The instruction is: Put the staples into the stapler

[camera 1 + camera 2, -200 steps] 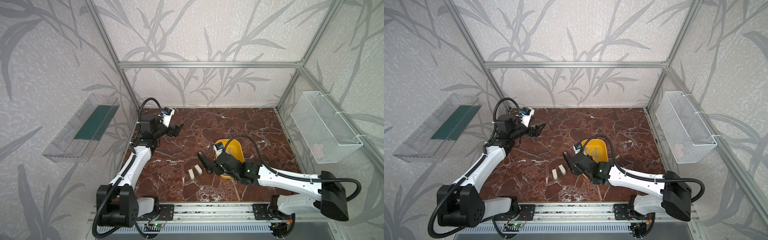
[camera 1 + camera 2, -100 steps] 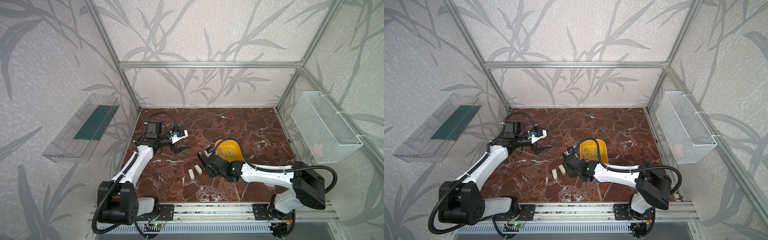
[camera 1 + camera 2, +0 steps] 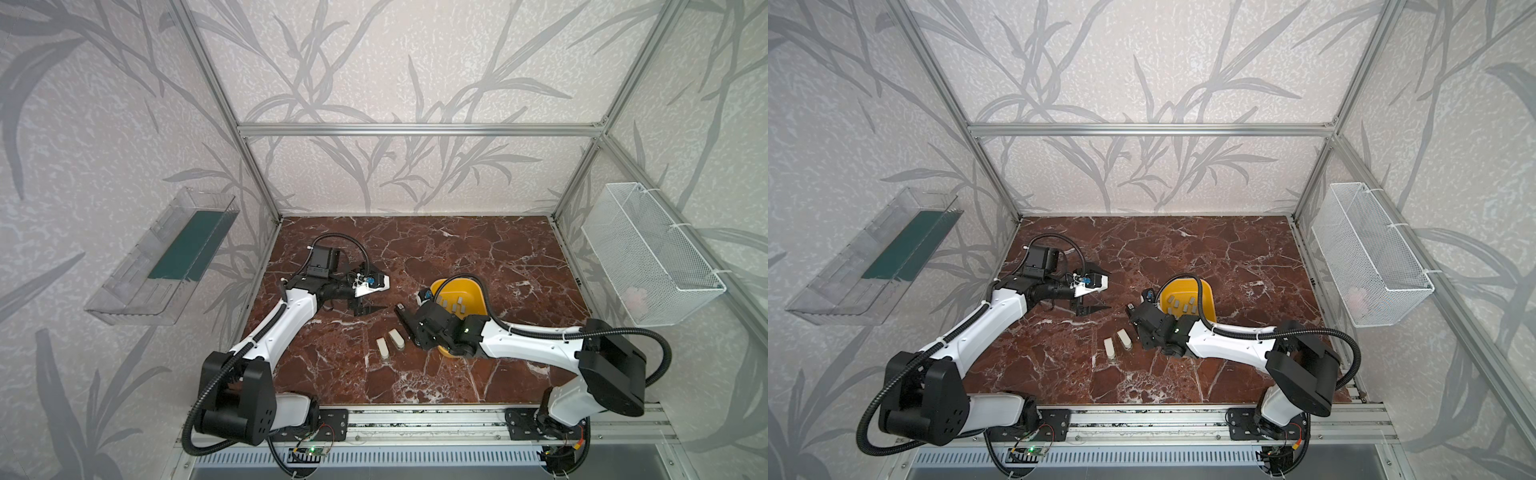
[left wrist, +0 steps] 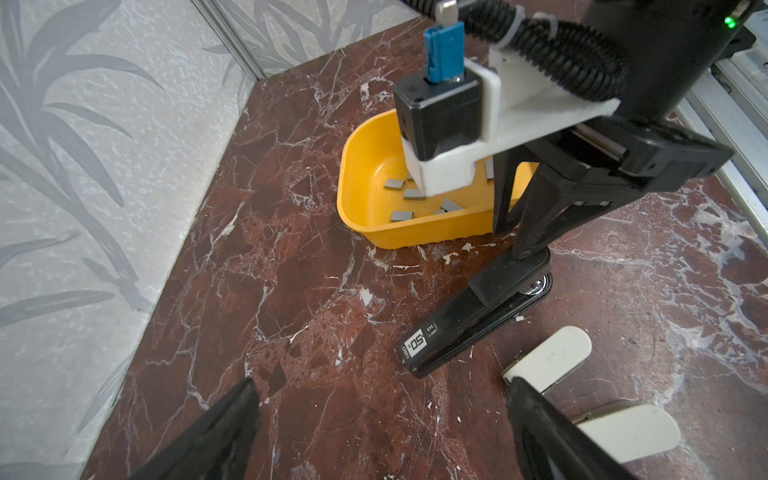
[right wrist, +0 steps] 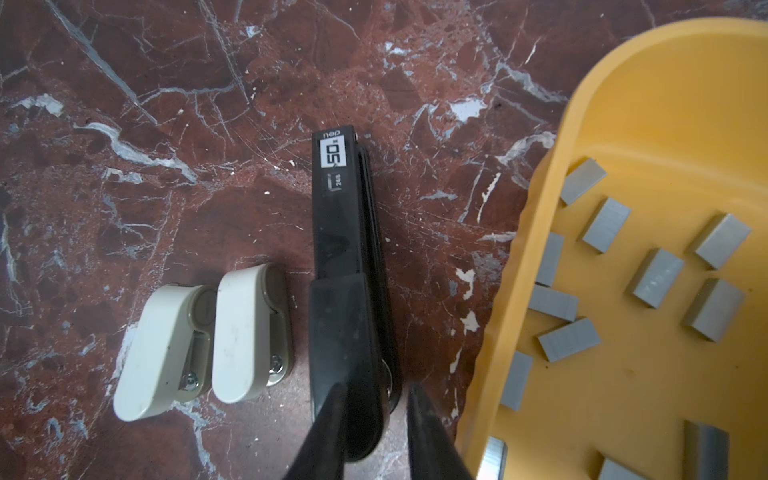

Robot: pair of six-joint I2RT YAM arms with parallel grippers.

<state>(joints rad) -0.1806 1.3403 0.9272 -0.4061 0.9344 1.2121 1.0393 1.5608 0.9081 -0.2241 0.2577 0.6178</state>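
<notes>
Both top views look down from overhead; close wrist views share the black stapler.

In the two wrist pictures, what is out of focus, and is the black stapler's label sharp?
Right wrist view: right pincer near the lens is blurred, black stapler label sharp. Left wrist view: left pincer blurred, label legible though smaller.

Grey staples, yellow tray, black stapler, white-veined red-brown table.

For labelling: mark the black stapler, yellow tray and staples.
black stapler (image 5: 340,216): right wrist view, top of its body.
yellow tray (image 5: 665,83): right wrist view, bare inner wall.
staples (image 5: 656,278): right wrist view, one strip's top face.
</notes>
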